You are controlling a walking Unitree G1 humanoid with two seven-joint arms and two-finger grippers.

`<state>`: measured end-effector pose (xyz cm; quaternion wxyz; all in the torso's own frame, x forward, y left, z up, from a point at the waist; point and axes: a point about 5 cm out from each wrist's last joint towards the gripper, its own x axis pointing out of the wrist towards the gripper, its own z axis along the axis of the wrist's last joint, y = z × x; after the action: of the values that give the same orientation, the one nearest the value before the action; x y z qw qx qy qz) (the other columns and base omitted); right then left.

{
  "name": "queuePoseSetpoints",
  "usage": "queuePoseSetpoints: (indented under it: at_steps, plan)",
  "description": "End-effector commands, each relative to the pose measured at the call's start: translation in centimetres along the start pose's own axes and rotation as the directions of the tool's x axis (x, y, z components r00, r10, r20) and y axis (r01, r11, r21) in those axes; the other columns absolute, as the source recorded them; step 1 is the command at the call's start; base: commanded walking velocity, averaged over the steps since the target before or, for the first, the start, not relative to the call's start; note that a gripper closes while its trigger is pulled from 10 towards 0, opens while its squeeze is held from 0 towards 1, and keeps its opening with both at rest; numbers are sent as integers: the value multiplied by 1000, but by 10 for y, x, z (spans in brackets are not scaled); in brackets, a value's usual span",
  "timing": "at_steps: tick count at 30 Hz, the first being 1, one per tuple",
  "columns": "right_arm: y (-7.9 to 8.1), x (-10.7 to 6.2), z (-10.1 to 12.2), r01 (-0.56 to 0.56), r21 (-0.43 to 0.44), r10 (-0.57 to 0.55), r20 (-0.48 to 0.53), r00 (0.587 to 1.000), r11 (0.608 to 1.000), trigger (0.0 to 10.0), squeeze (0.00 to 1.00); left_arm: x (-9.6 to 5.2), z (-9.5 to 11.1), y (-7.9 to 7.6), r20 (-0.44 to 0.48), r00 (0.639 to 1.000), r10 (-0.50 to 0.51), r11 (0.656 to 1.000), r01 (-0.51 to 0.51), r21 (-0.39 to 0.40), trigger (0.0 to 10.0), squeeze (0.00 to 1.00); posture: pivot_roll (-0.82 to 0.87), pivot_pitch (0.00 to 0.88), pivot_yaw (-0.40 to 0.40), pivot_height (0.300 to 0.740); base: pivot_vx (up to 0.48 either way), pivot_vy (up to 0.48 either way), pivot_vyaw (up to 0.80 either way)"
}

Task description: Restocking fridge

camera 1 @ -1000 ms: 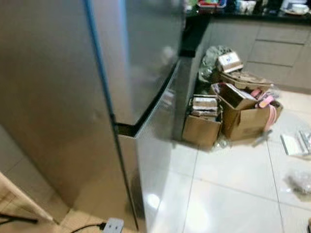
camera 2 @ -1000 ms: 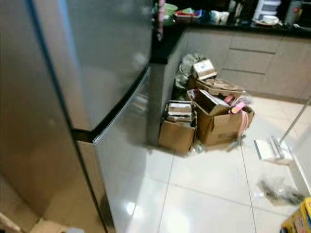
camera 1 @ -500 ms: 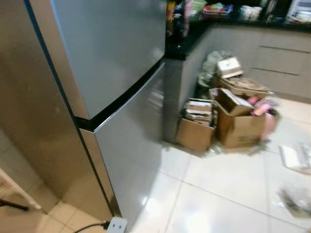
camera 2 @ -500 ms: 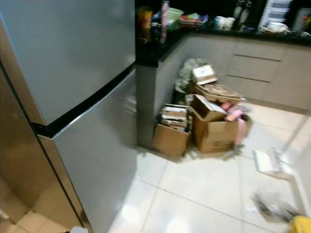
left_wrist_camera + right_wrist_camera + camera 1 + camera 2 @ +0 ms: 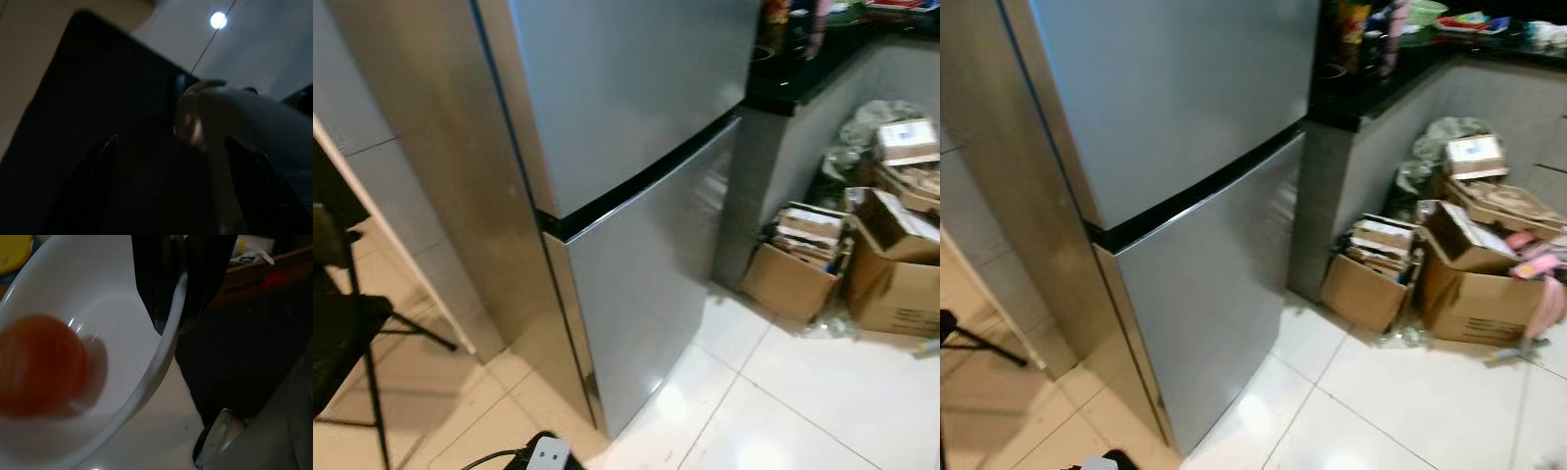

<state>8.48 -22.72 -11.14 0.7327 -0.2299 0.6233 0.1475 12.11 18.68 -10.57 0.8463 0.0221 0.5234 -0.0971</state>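
Observation:
A tall silver fridge stands before me, its upper door and lower door both closed, with a black gap between them. In the right wrist view my right gripper is shut on the rim of a white bowl. A round orange-red fruit lies inside the bowl. The left wrist view is very dark; my left gripper shows two black fingers standing apart with nothing between them.
A dark counter adjoins the fridge on the right. Open cardboard boxes sit on the white tile floor below it. A black folding chair is at the left.
The whole view has swung left and pulled back: the fridge front now sits mid-picture and the boxes lie further right. This is camera motion; nothing in the scene moved.

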Motion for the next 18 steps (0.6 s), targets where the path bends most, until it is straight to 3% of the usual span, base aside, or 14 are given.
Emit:
queuePoseSetpoints:
  at_steps: [1,13,18]
  plan:
    - [0,0,3,6,-10,-6,15,1000,1000,10000,0,-1,-11,-3,-48,999,-12,1000,12,5,10000,0,20,0,-22,740,0,0,788]
    - [-1,0,0,28,-32,-28,6,1000,999,10000,0,-1,-9,-2,-45,999,-14,1000,15,14,10000,0,19,0,-21,740,0,0,789]
    - [-3,0,-2,48,-13,-48,0,999,999,10000,0,-1,-8,-3,-43,999,-19,1000,19,19,10000,0,16,0,-19,740,0,0,0]
